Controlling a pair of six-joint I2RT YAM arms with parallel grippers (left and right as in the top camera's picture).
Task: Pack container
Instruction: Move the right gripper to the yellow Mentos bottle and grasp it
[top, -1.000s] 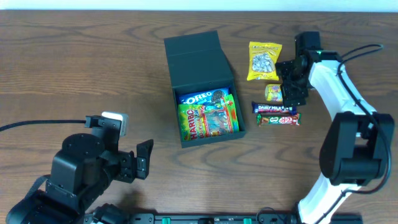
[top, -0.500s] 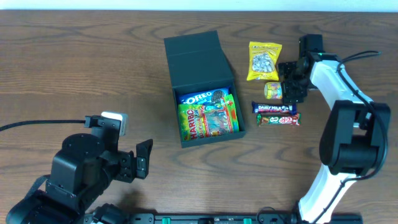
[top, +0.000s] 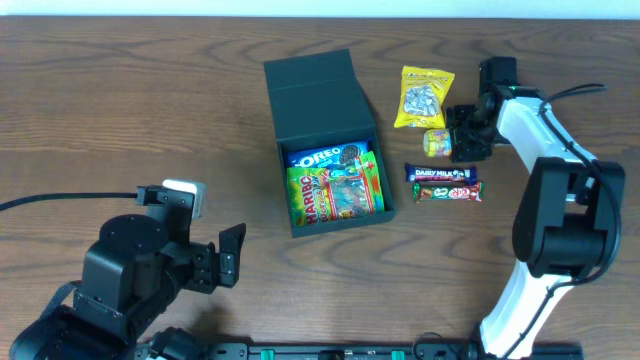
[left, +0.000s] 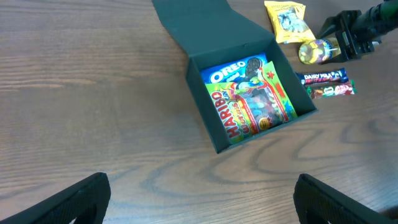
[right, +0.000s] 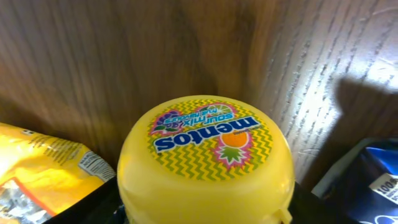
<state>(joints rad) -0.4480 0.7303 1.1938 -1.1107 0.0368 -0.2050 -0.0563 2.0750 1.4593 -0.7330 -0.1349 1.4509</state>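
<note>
The right end effector (top: 443, 142) is closing around a yellow Mentos tub (top: 435, 144) just right of the container (top: 315, 95). In the wrist view its dark fingers (right: 93, 208) are on both sides of the tub. The left end effector (left: 204, 200) hangs near the front of the container with its fingers spread wide, holding nothing and touching nothing. Since a second ago, the tub and the right end effector have crept a little away from the chocolate bars towards the yellow snack bag (top: 424, 98); the bag has shifted slightly too. The one container sits mid-surface (top: 130, 100), its flap lid thrown back on the far side. Inside are one Oreo packet (top: 322, 157) and one Haribo bag (top: 335, 195). To its right lie one yellow snack bag, one Mentos tub and two bars: a Dairy Milk bar (top: 440, 174), and a red-and-green bar (top: 447, 192) just beside it on the near side.
</note>
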